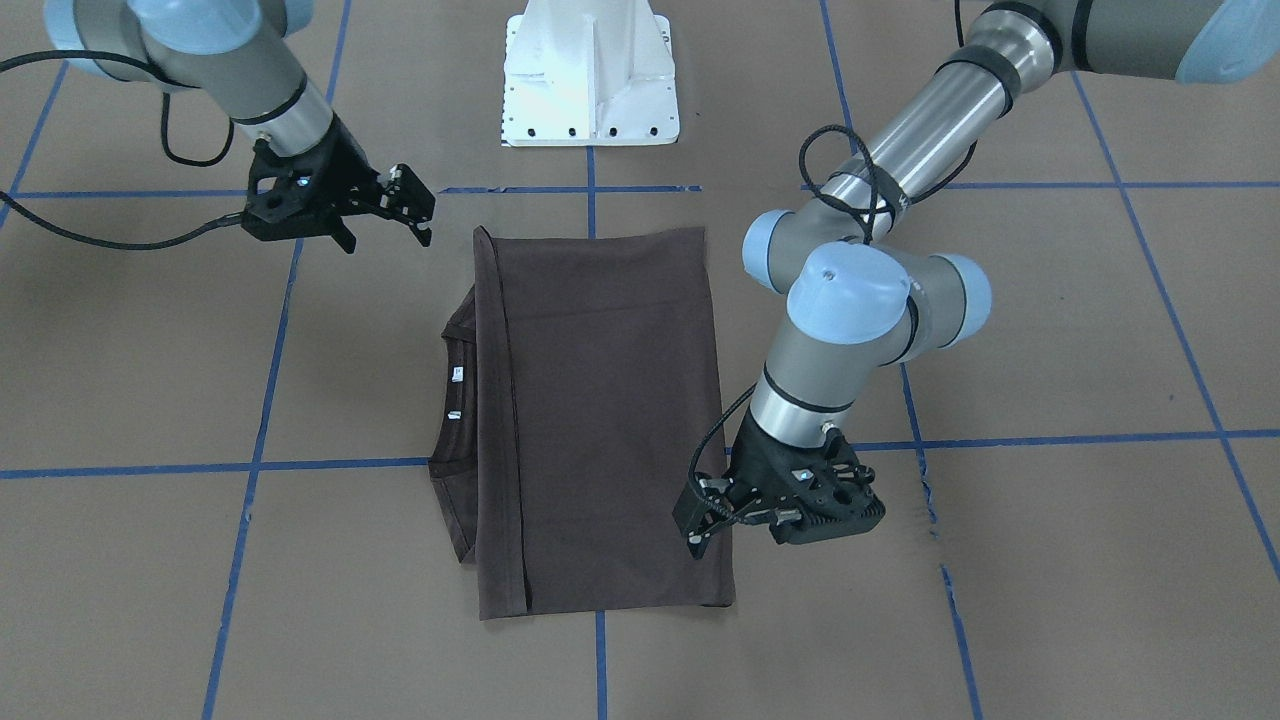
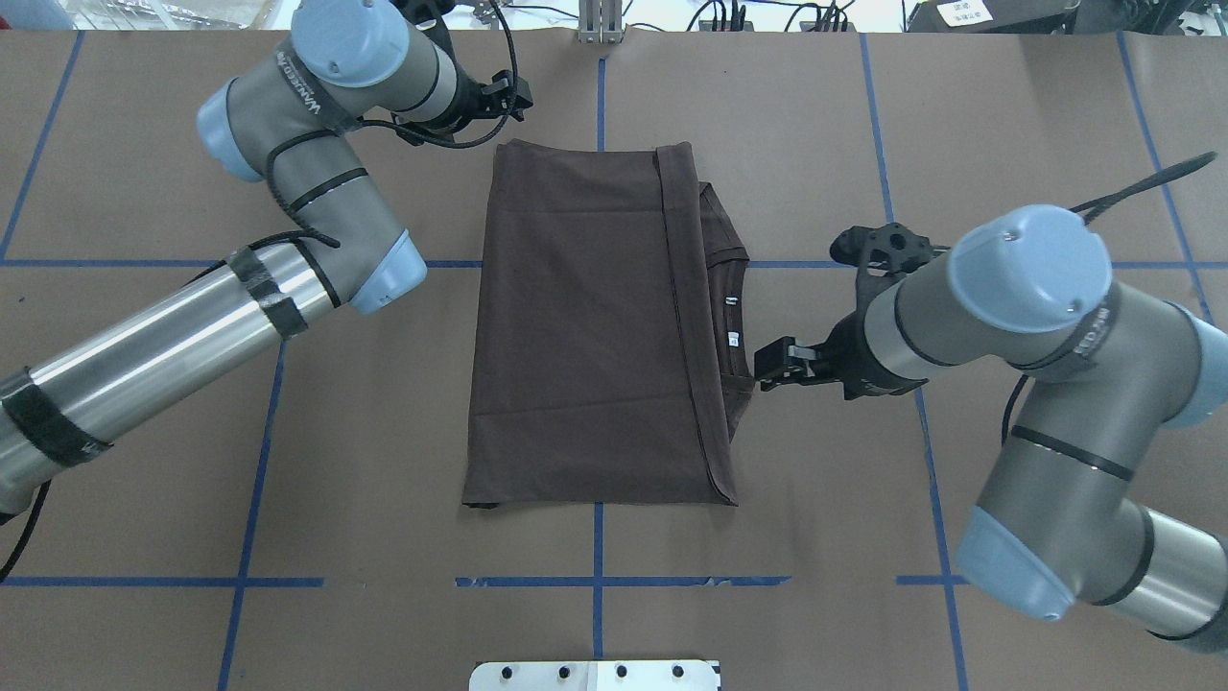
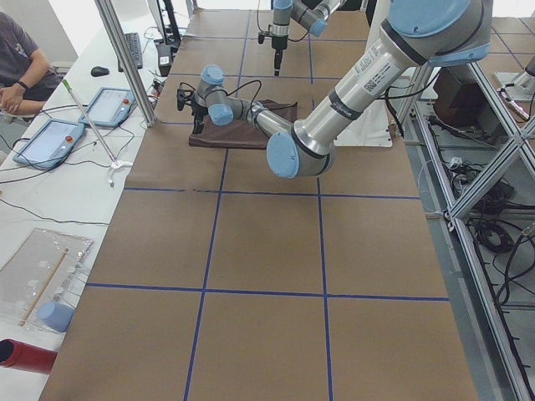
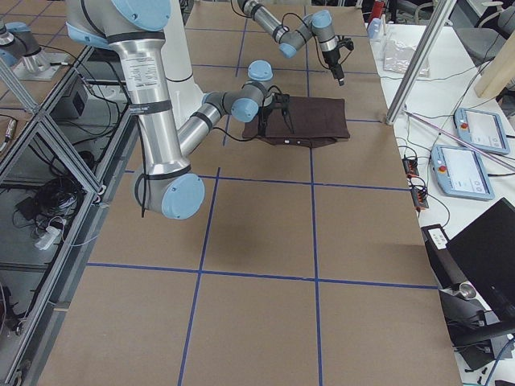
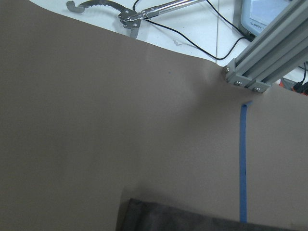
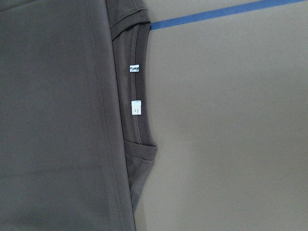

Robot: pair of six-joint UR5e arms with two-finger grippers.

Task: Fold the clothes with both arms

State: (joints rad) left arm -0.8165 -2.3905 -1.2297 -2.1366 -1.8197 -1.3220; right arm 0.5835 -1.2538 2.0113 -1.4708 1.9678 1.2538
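Desk middle: folded T-shirt lies flat.
Around it: open desk surface.
Robot-side edge: white base stands.

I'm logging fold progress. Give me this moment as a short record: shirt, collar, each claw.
garment: T-shirt, folded into a flat rectangle on the table
collar: peeks out along the robot's right side
left claw: by the T-shirt's far-left corner; open
right claw: open, beside the collar, holding nothing
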